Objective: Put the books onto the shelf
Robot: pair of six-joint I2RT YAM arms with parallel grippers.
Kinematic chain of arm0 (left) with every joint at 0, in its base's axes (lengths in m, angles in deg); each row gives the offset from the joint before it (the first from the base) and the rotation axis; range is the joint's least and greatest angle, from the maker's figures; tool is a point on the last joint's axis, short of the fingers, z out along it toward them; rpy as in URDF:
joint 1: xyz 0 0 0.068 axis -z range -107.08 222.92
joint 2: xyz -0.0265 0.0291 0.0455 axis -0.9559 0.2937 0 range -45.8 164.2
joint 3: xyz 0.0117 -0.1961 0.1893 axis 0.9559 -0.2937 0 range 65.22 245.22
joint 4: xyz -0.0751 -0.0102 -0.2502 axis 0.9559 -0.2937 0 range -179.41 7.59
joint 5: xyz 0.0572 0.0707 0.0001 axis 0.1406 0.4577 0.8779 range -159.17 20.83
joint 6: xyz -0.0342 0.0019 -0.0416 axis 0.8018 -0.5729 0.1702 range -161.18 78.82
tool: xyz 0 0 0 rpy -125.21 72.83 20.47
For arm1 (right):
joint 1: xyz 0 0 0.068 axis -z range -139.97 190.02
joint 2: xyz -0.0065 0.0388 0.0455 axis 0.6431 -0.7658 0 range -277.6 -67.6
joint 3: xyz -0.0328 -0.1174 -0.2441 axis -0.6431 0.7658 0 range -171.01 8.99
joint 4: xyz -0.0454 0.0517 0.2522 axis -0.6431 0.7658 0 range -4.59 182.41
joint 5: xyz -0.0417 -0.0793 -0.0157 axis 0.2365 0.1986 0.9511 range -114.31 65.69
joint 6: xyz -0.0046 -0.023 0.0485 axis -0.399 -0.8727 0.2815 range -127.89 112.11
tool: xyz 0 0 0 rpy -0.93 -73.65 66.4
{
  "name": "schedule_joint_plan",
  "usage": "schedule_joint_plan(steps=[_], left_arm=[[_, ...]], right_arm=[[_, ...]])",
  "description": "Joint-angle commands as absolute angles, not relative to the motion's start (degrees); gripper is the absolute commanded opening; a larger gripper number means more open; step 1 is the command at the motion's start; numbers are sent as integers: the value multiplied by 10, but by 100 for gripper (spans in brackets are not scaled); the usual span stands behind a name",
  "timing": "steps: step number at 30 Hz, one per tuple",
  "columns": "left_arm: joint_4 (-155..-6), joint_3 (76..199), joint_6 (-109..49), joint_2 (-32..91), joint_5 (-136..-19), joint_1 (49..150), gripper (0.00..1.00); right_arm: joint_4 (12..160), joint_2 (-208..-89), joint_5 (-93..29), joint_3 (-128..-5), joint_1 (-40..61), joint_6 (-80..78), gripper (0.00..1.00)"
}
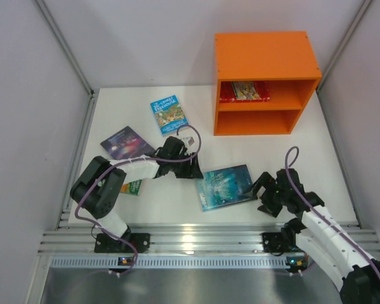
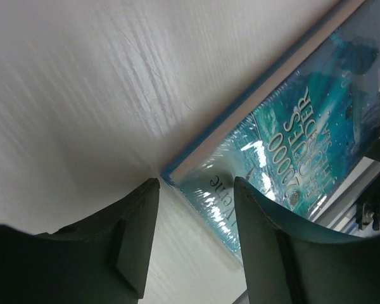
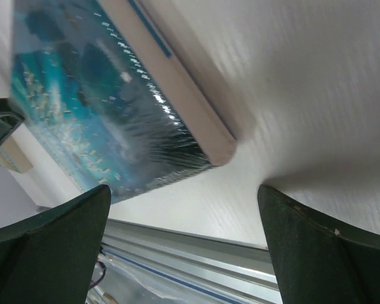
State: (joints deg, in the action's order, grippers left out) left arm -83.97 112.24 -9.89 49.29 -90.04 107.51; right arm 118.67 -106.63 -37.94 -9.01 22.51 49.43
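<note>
A teal-blue book lies flat on the white table between my two grippers. My left gripper sits at its left corner, jaws open; in the left wrist view that book reaches with one corner into the gap of the gripper, untouched. My right gripper stands wide open at the book's right edge; the book lies just beyond its gripper. The orange shelf stands at the back right, with a red-bordered book in its upper compartment.
A light-blue illustrated book and a dark purple starry book lie flat at the back left. A green book peeks out from under the left arm. A metal rail runs along the near table edge. Grey walls close in both sides.
</note>
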Motion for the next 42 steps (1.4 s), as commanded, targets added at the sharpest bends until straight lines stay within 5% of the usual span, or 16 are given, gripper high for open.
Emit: schedule_joint_plan(steps=[1, 11, 18, 24, 31, 36, 42], left_arm=[[-800, 1083, -76, 490, -915, 1089, 55], [-783, 960, 44, 335, -935, 1117, 42], [-950, 1047, 3, 287, -847, 1116, 63], [-1014, 1192, -104, 400, -797, 1109, 62], [-951, 1195, -124, 508, -893, 1109, 53], [-916, 1157, -103, 526, -926, 1109, 34], [-849, 1076, 1, 518, -947, 1109, 14]], right_arm=[[1143, -1070, -400, -66, 213, 528, 99], [950, -1165, -359, -80, 213, 477, 98], [947, -1325, -365, -196, 213, 356, 98], [945, -1274, -393, -157, 211, 390, 97], [986, -1125, -358, -60, 190, 517, 97], [984, -1034, -304, -12, 117, 593, 98], [966, -1096, -265, -17, 84, 579, 99]])
